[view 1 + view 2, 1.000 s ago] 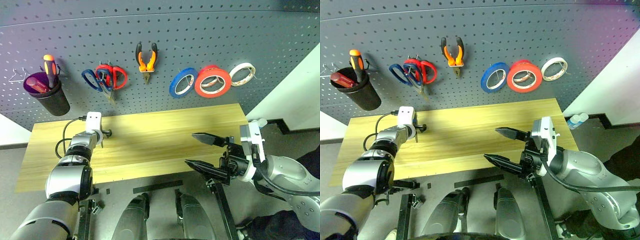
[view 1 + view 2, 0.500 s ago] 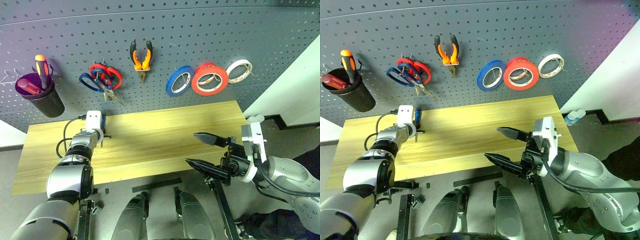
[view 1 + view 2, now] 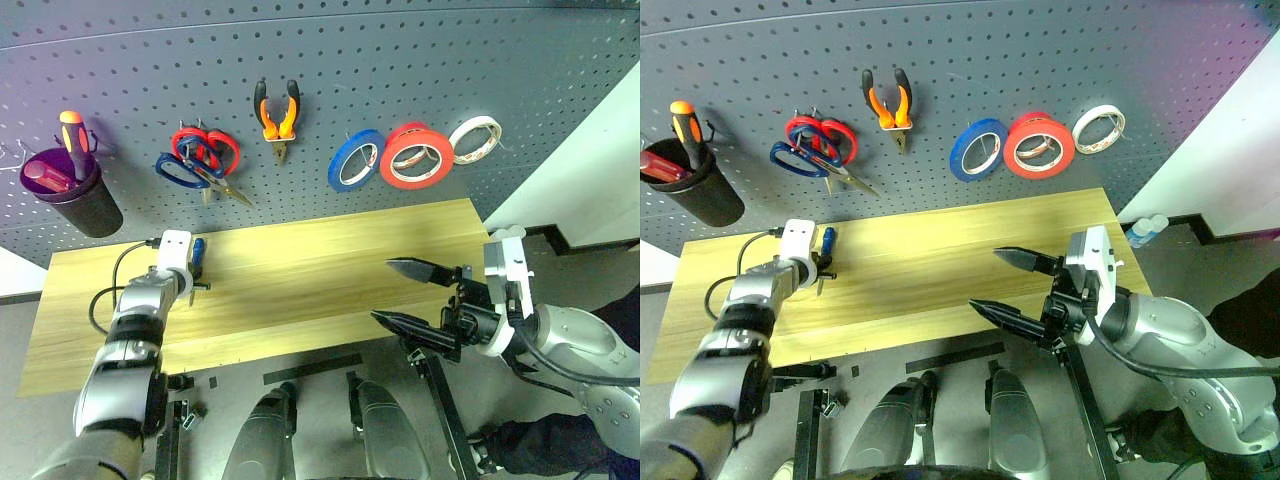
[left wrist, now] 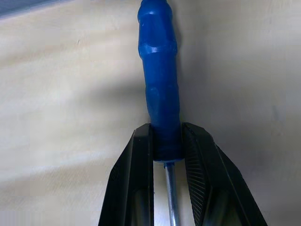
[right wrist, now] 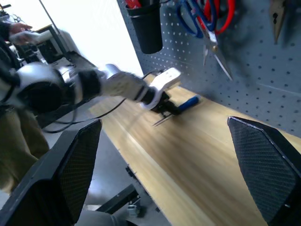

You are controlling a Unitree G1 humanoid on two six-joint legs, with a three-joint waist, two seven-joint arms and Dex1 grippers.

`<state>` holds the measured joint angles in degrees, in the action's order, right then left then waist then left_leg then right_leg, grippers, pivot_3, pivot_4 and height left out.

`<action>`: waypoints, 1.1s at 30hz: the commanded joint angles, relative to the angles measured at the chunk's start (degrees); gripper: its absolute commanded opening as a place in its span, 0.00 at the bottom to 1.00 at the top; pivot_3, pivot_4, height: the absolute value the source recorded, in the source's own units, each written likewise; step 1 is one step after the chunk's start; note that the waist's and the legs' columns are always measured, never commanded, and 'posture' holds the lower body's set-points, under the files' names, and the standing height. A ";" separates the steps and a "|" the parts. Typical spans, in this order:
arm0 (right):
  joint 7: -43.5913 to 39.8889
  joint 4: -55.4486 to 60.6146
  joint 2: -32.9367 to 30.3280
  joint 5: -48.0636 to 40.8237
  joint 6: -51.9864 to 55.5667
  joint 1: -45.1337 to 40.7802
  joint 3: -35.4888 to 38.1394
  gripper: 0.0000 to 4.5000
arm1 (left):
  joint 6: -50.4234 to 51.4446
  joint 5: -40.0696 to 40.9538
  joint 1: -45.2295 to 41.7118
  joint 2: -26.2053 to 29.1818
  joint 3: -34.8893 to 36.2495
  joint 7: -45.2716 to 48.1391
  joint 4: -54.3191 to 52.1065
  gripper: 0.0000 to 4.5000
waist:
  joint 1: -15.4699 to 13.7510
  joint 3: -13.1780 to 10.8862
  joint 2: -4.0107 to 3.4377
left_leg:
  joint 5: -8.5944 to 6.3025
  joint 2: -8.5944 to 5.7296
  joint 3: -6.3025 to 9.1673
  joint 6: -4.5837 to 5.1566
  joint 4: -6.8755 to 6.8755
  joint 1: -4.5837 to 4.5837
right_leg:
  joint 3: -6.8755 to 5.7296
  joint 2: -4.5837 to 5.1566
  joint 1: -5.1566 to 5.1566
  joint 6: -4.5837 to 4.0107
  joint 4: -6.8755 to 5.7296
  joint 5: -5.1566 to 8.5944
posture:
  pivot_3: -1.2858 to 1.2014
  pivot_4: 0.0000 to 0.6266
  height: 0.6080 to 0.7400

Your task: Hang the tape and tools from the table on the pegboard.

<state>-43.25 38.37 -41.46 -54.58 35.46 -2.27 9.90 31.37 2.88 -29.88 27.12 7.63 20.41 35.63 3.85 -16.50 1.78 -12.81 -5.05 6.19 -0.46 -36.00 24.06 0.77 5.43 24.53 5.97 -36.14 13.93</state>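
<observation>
The slim blue-handled screwdriver (image 4: 160, 94) lies on the light wood table (image 3: 320, 270) near its back left, and my left gripper (image 4: 167, 134) is shut on the lower end of its handle. My right gripper (image 3: 381, 290) hovers open over the table's front right with nothing between its fingers. On the pegboard (image 3: 400, 60) hang the dark blue-handled scissors (image 3: 175, 170), the orange pliers (image 3: 277, 108) and the wide red tape (image 3: 415, 155).
A dark cup (image 3: 85, 205) at the pegboard's left holds an orange and a red screwdriver. Red-handled scissors (image 3: 215, 148) overlap the blue ones. A blue roll (image 3: 355, 162) and a thin pale roll (image 3: 475, 140) flank the red tape. A person (image 5: 11, 155) stands past the table's left end.
My left gripper has shut on the blue screwdriver and drawn back a little toward me. The camera has tilted. The right gripper has stayed open and in place.
</observation>
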 commanded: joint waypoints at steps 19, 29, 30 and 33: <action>-11.05 -10.15 2.55 3.63 -5.72 -12.84 -3.00 1.00 | -13.99 14.35 26.90 1.88 9.20 16.00 -39.90 0.12 | -3.32 0.30 -0.12 | 0.01 -0.07 0.01 -0.03 -0.04 0.40 | -0.07 0.03 0.33 -0.03 0.06 -0.02 | 0.51 0.31 1.00; -15.46 -11.52 2.10 8.35 -9.77 -16.71 -4.04 1.00 | -10.77 31.46 26.72 2.06 16.10 22.13 -46.81 0.12 | -3.59 1.60 -0.12 | 0.04 -0.11 0.01 -0.07 -0.11 0.37 | -0.17 0.00 0.27 -0.04 0.01 -0.05 | 0.52 0.24 1.00; -16.02 -11.66 1.88 9.38 -10.33 -16.94 -4.38 1.00 | -9.69 33.99 26.10 2.21 17.06 22.23 -48.15 0.12 | -3.59 1.91 -0.14 | 0.04 -0.11 0.01 -0.07 -0.13 0.37 | -0.19 -0.02 0.27 -0.04 0.00 -0.05 | 0.52 0.23 1.00; -17.55 -12.33 1.57 11.79 -11.70 -17.39 -5.38 1.00 | -7.80 39.70 23.78 2.57 19.40 21.14 -50.78 0.12 | -3.67 2.59 -0.15 | 0.05 -0.10 0.02 -0.09 -0.16 0.33 | -0.20 -0.05 0.23 -0.04 -0.03 -0.05 | 0.52 0.21 1.00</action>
<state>-59.73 25.50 -39.34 -43.59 25.41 -18.85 4.60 22.99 38.52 -5.06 28.70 24.22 41.91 -11.64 0.18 -13.92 1.63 -12.74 -5.15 6.21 -0.56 -36.17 24.38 0.56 5.37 24.74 5.93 -36.18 13.87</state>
